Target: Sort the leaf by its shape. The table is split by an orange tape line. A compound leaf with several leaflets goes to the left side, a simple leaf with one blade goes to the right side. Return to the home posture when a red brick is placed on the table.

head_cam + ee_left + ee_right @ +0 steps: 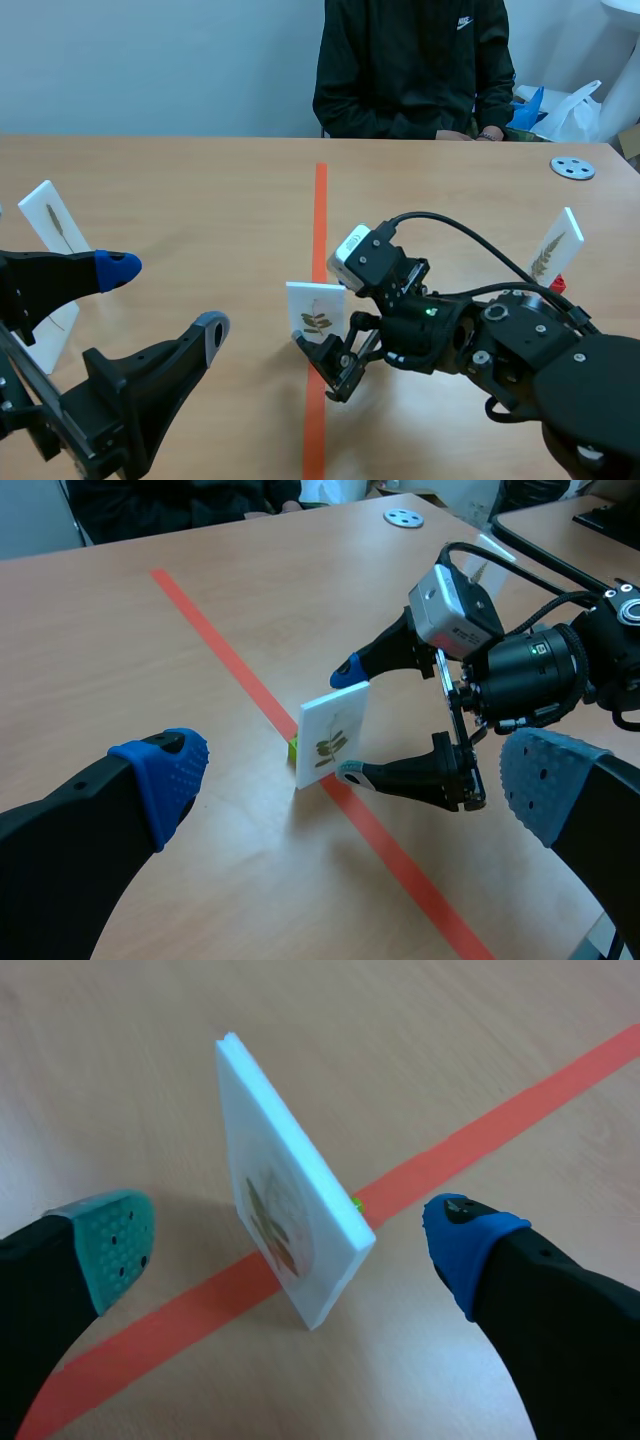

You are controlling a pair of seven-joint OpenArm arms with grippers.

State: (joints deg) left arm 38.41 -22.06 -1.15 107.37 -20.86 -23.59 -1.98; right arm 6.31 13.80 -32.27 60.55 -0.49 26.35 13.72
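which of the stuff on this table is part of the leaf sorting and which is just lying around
For the job:
middle leaf card, with the right jaws open either side of it
left leaf card
right leaf card

Lying about:
grey disc
white plastic bag
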